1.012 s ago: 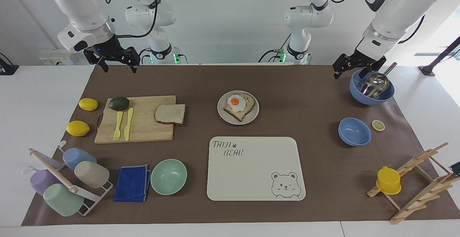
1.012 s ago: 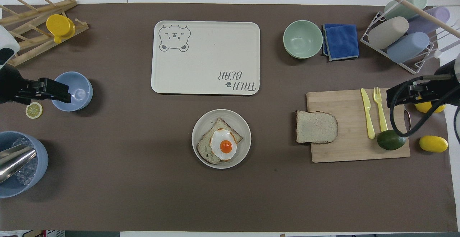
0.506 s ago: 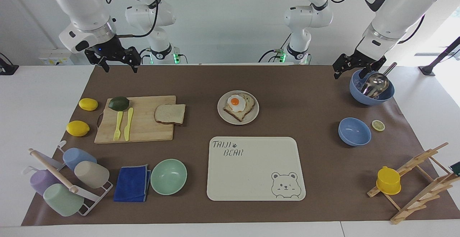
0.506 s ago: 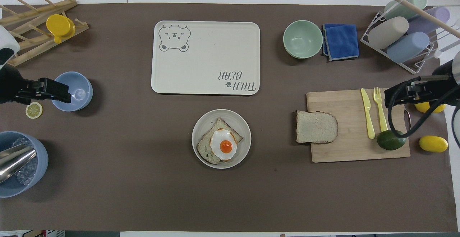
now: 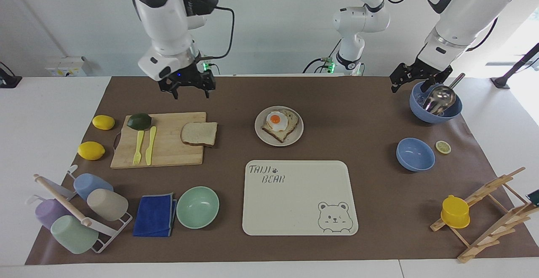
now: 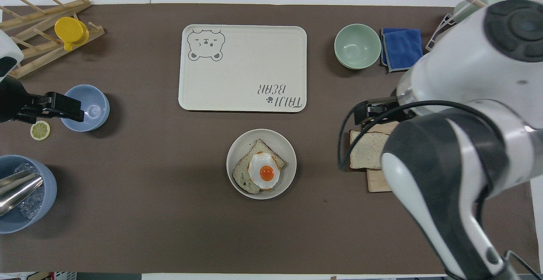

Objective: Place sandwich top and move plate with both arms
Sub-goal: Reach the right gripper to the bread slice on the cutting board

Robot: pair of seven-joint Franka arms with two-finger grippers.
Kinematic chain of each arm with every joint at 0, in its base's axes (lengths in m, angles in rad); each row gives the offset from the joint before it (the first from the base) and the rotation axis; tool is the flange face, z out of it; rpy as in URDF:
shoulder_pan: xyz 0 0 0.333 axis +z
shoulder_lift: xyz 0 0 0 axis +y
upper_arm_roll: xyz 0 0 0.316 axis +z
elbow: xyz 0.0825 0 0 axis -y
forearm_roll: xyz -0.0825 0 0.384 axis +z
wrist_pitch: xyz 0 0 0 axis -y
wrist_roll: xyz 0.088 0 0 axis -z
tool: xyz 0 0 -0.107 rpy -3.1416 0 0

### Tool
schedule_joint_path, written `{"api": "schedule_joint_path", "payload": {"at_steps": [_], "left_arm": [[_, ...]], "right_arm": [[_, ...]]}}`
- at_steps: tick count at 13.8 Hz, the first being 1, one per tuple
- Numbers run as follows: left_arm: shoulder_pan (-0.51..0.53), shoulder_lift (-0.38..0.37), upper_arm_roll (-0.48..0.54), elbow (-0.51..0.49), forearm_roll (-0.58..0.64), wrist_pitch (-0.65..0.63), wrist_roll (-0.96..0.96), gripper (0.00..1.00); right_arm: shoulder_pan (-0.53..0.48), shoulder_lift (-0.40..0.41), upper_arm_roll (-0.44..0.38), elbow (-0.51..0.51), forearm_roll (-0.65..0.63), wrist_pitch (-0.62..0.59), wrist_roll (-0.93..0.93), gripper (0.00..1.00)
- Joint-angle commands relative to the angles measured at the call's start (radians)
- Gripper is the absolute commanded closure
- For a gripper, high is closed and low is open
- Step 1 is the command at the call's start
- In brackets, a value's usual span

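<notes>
The right pincer (image 5: pixel 190 88), prongs spread and empty, has swung in from the bench end to hang above the sandwich top (image 5: pixel 199 133). A pickup looks imminent. The left pincer (image 5: pixel 414 82), also spread, waits over the blue bowl (image 5: pixel 435 108).

A brown mat (image 5: pixel 236 92) covers the white table (image 5: pixel 46 113). On it lie the plate (image 5: pixel 294 137), bear tray (image 5: pixel 294 202), cutting board (image 5: pixel 168 156), bowls, cloth (image 5: pixel 155 215) and two racks.
</notes>
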Motion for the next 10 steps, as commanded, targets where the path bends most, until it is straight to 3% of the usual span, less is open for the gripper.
{"api": "schedule_joint_path", "payload": {"at_steps": [1,3,4,7,10], "left_arm": [[0.013,-0.011,-0.007,-0.009,0.015,-0.010,0.012,0.00],[0.013,-0.011,-0.007,-0.009,0.015,-0.010,0.012,0.00],[0.013,-0.011,-0.007,-0.009,0.015,-0.010,0.012,0.00],[0.013,-0.011,-0.007,-0.009,0.015,-0.010,0.012,0.00],[0.013,-0.011,-0.007,-0.009,0.015,-0.010,0.012,0.00]], "right_arm": [[0.150,0.157,-0.003,-0.021,-0.163,0.101,0.171,0.00],[0.222,0.260,-0.004,-0.043,-0.266,0.099,0.278,0.00],[0.225,0.269,-0.003,-0.077,-0.295,0.102,0.311,0.00],[0.221,0.239,-0.003,-0.213,-0.441,0.112,0.312,0.00],[0.215,0.217,-0.003,-0.276,-0.470,0.126,0.325,0.00]]}}
